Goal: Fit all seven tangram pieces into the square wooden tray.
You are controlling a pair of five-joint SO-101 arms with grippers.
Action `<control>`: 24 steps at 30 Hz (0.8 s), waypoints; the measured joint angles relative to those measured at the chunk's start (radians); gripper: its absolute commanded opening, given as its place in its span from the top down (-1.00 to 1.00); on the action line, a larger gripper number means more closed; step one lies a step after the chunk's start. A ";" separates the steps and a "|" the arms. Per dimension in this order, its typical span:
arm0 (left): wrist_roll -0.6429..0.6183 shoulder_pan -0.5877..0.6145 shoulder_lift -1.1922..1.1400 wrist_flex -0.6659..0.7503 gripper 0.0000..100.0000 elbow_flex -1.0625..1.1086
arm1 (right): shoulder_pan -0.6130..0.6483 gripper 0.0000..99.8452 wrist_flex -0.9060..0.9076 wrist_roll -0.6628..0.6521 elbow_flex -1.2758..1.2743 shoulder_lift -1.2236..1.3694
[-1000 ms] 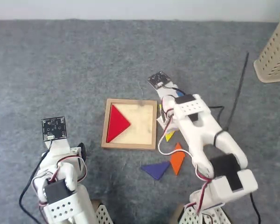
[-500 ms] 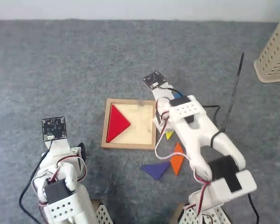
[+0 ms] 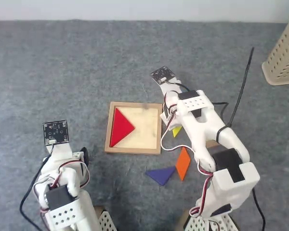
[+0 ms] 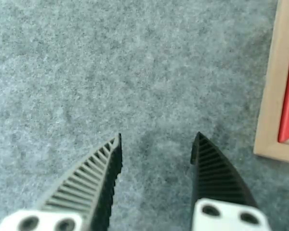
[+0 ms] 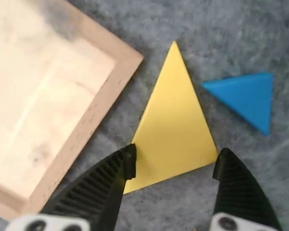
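Lying flat on the grey-covered bench (image 3: pixel 62 72), the square wooden tray (image 3: pixel 133 150) holds one red triangle (image 3: pixel 121 127), seated with its long edge along the rim on the left arm's side; the remaining tray floor is bare wood. A yellow triangle (image 5: pixel 173 130) lies on the bench just outside the opposite rim, one corner close to the tray's corner. A small blue triangle (image 5: pixel 248 98) lies near the yellow triangle, apart from it. Nearer the arm bases, an orange piece (image 3: pixel 183 163) and a purple triangle (image 3: pixel 160 174) lie just beside each other, clear of the tray. The right tool (image 5: pixel 177 154) is open above the yellow triangle, with one finger at each end of the triangle's wide edge; contact with the piece cannot be confirmed. The left tool (image 4: pixel 158 138) is open and grips nothing, positioned over bare bench covering near the tray's outer rim. A beige slotted basket (image 3: pixel 284 53) stands at the far edge of the bench, well apart from the tray.
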State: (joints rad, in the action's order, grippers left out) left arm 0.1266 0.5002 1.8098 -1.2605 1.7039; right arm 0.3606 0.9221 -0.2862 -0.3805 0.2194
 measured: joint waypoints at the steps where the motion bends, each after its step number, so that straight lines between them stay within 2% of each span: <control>1: 0.000 0.000 0.000 0.000 0.55 0.000 | 0.000 0.45 0.006 -0.009 0.003 0.002; 12: 0.000 0.000 0.000 0.000 0.55 0.000 | 0.020 0.45 0.097 -0.046 0.017 0.005; 24: 0.000 0.000 0.000 0.000 0.55 0.000 | 0.020 0.45 0.155 -0.026 -0.040 -0.038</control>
State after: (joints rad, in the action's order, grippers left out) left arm 0.1266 0.5002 1.8098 -1.2605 1.7039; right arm 0.3805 1.0771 -0.3122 -0.4204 0.1811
